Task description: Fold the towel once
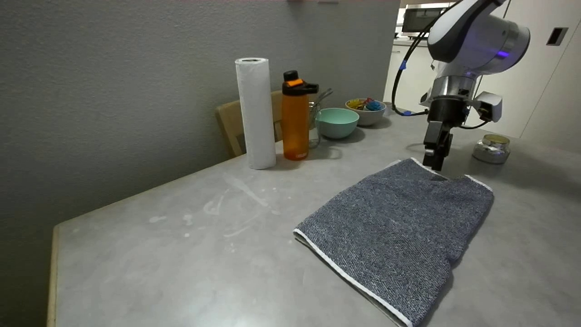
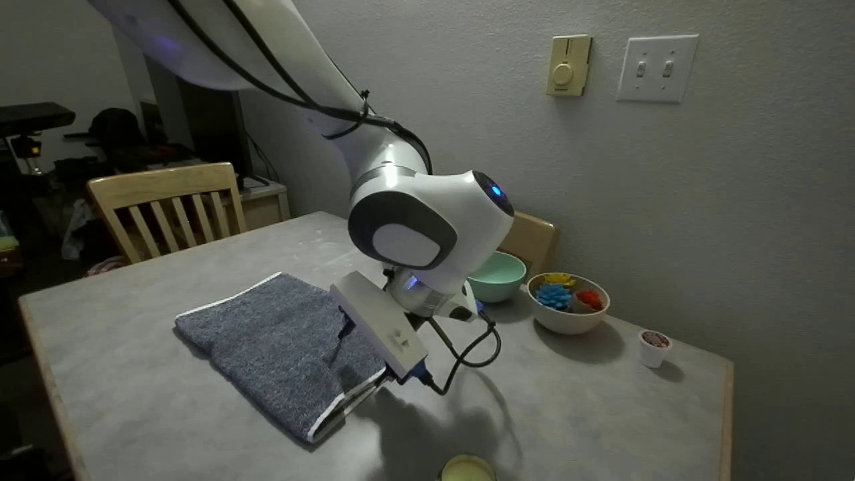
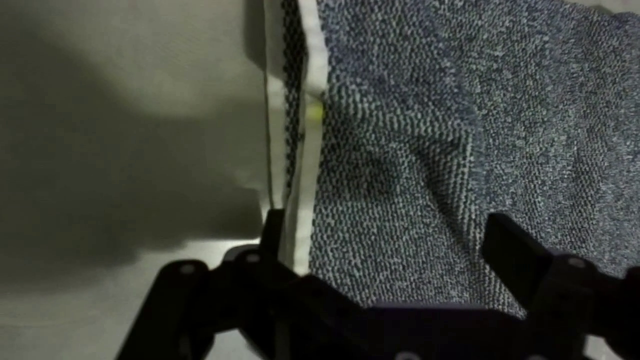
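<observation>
On the grey table (image 1: 136, 268), the towel (image 1: 386, 222) lies doubled, at least 2 layers showing along its white-trimmed edges. At the end beneath the arm (image 2: 434, 220), the trims of the upper and lower layers stand slightly apart, and the wrist view shows creases in the upper layer. The gripper (image 3: 384, 222) points down at that end, its 2 fingers (image 3: 515, 256) spread wide with cloth visible between them; 1 is at the trimmed edge, the other over the towel's surface. Whether either tip touches the cloth, I cannot tell.

Near the wall (image 1: 136, 91), a white paper roll (image 1: 255, 113) stands upright just beside an orange bottle (image 1: 295, 122) with a black lid. Past the bottle come a mint-green bowl (image 1: 337, 127) and a white bowl (image 2: 568, 324) holding yellow, blue and red objects. A jar (image 1: 491, 152) with a yellowish top stands near the gripper, and in an exterior view a small white cup (image 2: 652, 353) stands close to the table's edge. Wooden chairs (image 2: 163, 186) stand at the table, and on the wall hang a beige box (image 2: 569, 65) with a dial and a plate (image 2: 658, 83) with 2 switches.
</observation>
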Tool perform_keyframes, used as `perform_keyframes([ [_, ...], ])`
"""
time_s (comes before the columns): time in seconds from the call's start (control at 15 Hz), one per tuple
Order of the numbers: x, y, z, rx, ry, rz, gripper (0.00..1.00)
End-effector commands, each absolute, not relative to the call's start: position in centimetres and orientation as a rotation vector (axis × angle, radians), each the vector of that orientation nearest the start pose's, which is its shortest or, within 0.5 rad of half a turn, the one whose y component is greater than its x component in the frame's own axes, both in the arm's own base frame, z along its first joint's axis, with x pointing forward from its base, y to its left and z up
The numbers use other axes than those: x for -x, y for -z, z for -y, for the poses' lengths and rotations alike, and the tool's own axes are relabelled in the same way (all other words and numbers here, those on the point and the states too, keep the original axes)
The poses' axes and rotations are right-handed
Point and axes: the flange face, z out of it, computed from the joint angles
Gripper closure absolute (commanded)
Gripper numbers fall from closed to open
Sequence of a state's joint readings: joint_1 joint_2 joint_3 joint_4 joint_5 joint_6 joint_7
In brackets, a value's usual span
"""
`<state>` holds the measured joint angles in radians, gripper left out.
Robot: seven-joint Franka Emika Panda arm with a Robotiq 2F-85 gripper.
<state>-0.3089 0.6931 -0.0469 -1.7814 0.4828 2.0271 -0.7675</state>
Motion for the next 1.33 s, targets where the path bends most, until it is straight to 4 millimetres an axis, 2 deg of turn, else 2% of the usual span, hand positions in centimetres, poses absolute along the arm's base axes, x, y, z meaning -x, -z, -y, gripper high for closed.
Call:
perform_keyframes([
  [0.0,-58.1,-14.4,18.1,2.617,-0.224,0.103,0.00],
  [0.33,-58.7,-14.6,17.4,2.664,-0.215,0.099,0.00],
  [0.67,-58.8,-15.1,17.9,2.751,-0.228,0.129,0.00],
  [1.27,-58.9,-13.5,17.2,2.718,-0.209,0.136,0.00],
])
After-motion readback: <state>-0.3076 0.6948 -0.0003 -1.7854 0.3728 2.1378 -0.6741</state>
